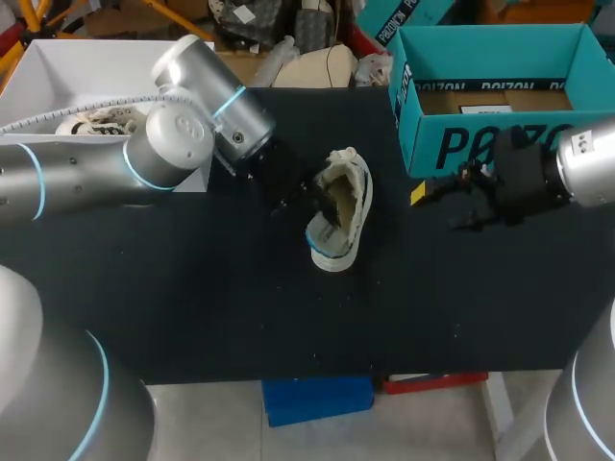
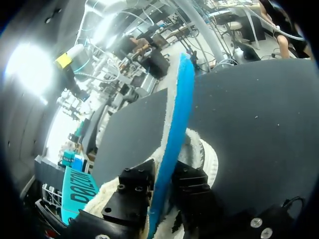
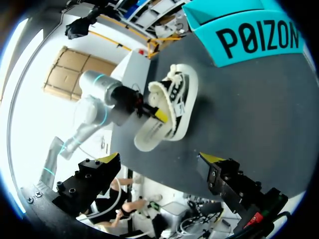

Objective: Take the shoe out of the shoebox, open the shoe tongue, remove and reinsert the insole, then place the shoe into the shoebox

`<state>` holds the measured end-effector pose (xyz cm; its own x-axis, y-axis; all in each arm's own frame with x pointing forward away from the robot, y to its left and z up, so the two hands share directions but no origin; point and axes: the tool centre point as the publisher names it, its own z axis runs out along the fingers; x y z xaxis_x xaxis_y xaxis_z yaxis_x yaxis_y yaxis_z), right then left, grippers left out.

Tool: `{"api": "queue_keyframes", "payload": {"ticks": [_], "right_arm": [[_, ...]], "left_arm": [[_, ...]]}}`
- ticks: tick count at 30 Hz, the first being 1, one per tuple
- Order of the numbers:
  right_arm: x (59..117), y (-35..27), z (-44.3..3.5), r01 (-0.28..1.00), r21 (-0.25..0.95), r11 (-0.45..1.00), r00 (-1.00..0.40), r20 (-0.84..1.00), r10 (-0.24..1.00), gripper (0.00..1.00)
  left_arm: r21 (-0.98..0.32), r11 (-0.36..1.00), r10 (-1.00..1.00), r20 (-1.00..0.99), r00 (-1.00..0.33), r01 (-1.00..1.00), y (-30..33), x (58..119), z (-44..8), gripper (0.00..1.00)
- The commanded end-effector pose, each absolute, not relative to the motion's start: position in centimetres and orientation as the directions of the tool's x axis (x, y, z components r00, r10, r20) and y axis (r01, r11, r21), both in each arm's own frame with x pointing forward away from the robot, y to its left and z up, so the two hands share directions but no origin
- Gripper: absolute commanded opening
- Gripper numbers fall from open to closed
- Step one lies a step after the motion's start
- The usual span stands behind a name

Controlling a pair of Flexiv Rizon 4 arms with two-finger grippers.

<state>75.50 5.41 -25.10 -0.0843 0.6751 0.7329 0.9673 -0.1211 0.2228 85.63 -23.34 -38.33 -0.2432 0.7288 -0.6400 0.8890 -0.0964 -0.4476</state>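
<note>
While the shoe (image 1: 344,206) lies in the middle of the black table (image 1: 192,288), out of the shoebox (image 1: 500,144), my left gripper (image 1: 300,197) is right at the shoe's open top. Its two fingers press on the blue insole (image 2: 174,114) from both sides, and the insole sticks out ahead of them. My right gripper (image 3: 162,159) hangs over the table just in front of the blue-green shoebox, well apart from the shoe. Its fingers are spread wide
</note>
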Motion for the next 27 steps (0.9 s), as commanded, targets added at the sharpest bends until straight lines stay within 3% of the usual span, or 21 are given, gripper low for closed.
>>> {"api": "queue_keyframes", "payload": {"ticks": [1,19,21,23,27], "right_arm": [[75.5,5.4,-25.1,0.968,0.221,-0.121,-0.083,0.732,0.676,1.0],[75.5,5.4,-25.1,0.968,0.221,-0.121,-0.083,0.732,0.676,1.0],[75.5,5.4,-25.1,0.968,0.221,-0.121,-0.083,0.732,0.676,1.0],[75.5,5.4,-25.1,0.968,0.221,-0.121,-0.083,0.732,0.676,1.0],[75.5,5.4,-25.1,0.968,0.221,-0.121,-0.083,0.732,0.676,1.0]], "left_arm": [[-0.446,-0.075,0.728,-0.636,-0.256,0.892,-23.0,85.2,-37.4,0.47],[-0.447,-0.087,0.712,-0.653,-0.259,0.89,-20.1,79.2,-33.5,0.4],[-0.456,-0.087,0.709,-0.653,-0.266,0.886,-19.8,78.8,-33.6,0.3],[-0.462,-0.085,0.713,-0.647,-0.27,0.883,-19.6,78.6,-33.9,0.0],[-0.475,-0.073,0.715,-0.637,-0.286,0.877,-19.4,79.0,-34.6,0.0]]}}
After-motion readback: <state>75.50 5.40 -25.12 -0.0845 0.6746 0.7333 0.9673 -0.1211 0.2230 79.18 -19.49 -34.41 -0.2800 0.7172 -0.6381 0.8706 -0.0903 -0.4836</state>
